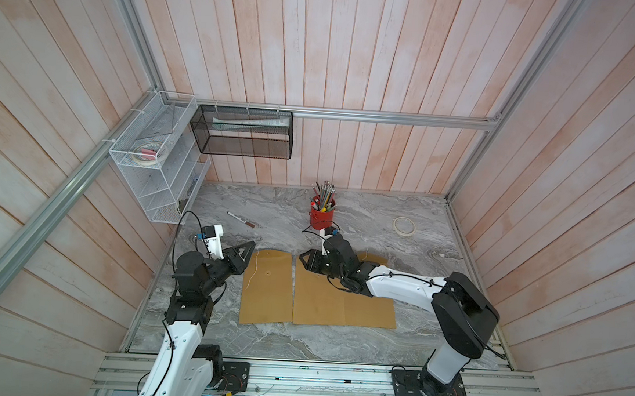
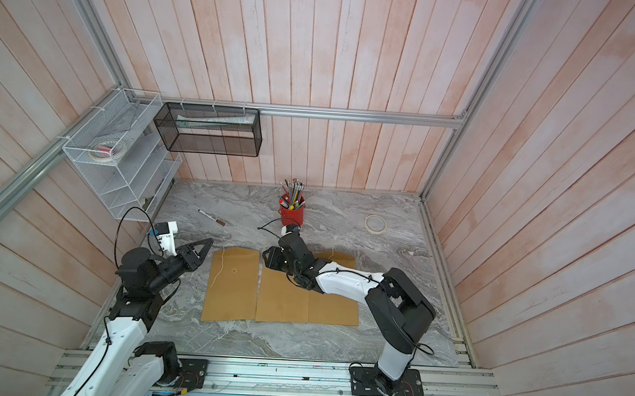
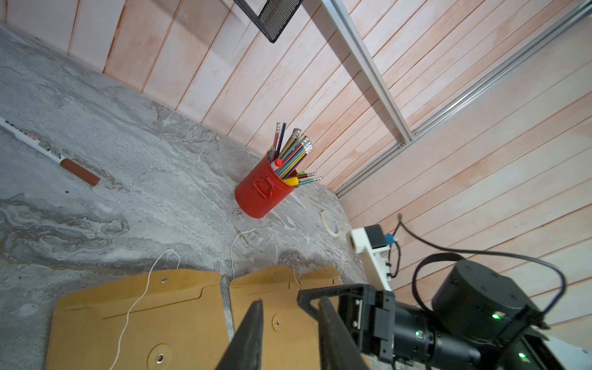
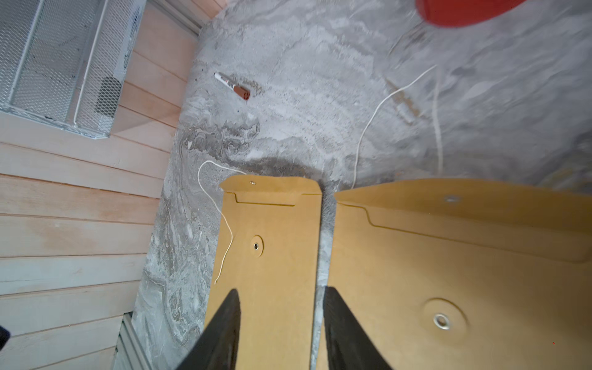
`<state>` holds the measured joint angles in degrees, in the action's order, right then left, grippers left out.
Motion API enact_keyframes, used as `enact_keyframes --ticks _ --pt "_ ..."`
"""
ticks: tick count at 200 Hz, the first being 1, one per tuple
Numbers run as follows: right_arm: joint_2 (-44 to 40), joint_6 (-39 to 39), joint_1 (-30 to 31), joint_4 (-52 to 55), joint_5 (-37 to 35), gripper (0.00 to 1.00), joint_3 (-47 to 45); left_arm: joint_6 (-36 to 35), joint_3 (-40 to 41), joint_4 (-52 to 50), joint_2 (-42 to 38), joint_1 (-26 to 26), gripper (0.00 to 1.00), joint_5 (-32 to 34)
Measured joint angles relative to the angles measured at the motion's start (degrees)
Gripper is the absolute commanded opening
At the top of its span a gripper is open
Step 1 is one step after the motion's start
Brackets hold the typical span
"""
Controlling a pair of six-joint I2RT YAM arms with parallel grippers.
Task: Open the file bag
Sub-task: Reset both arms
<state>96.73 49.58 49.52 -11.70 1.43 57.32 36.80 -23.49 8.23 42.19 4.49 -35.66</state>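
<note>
now three flat brown kraft-paper file bags lie side by side on the grey marble-patterned table (image 1: 374, 348), flaps toward the back wall. the left file bag (image 1: 267, 291) and the middle file bag (image 1: 316, 302) sit just beside each other with a thin strip of table between them. the right file bag (image 1: 371, 311) lies just beside the middle one and is partly covered by the right arm. a loose white string (image 4: 221, 213) trails from the left file bag's flap down along its edge, hanging free of the round button on its face. the left gripper (image 1: 251, 245) hovers at the far left corner of the left file bag, jaws parted a little with nothing between them. the right gripper (image 4: 282, 290) hangs low over the strip between the left and middle bags, jaws likewise apart and empty. behind them are a red metal cup of pencils (image 1: 321, 216), a white marker with a brown cap (image 1: 241, 219) and a roll of pale tape (image 1: 404, 226) — all well apart from the bags.
</note>
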Motion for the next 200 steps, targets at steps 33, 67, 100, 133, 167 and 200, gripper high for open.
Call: enact_keyframes --ticks 33,67,100,133,167,200 --pt "-9.0 -3.3 -6.5 -0.2 -2.8 0.46 -5.9 -0.3 1.2 -2.3 0.0 0.0 0.59 3.4" --pt "-18.1 -7.1 -15.4 1.0 -4.6 0.53 -12.1 -0.9 1.3 -4.3 1.5 -0.5 0.84 9.2" --pt "-25.7 -11.0 -22.9 2.8 -5.4 0.6 -16.0 -1.3 1.3 -4.9 4.7 -1.0 1.0 14.6" --pt "-30.9 -14.5 -30.9 3.8 -5.3 0.98 -18.7 -2.9 0.7 -5.0 9.2 -1.7 1.0 20.2" --pt "-32.5 -18.0 -37.2 3.8 -4.8 0.98 -20.8 -4.5 -0.2 -3.0 13.4 -1.9 1.0 26.5" --pt "-33.7 -21.5 -40.8 1.3 -5.0 0.98 -24.2 -8.1 -1.0 0.8 18.9 -1.9 1.0 31.9"
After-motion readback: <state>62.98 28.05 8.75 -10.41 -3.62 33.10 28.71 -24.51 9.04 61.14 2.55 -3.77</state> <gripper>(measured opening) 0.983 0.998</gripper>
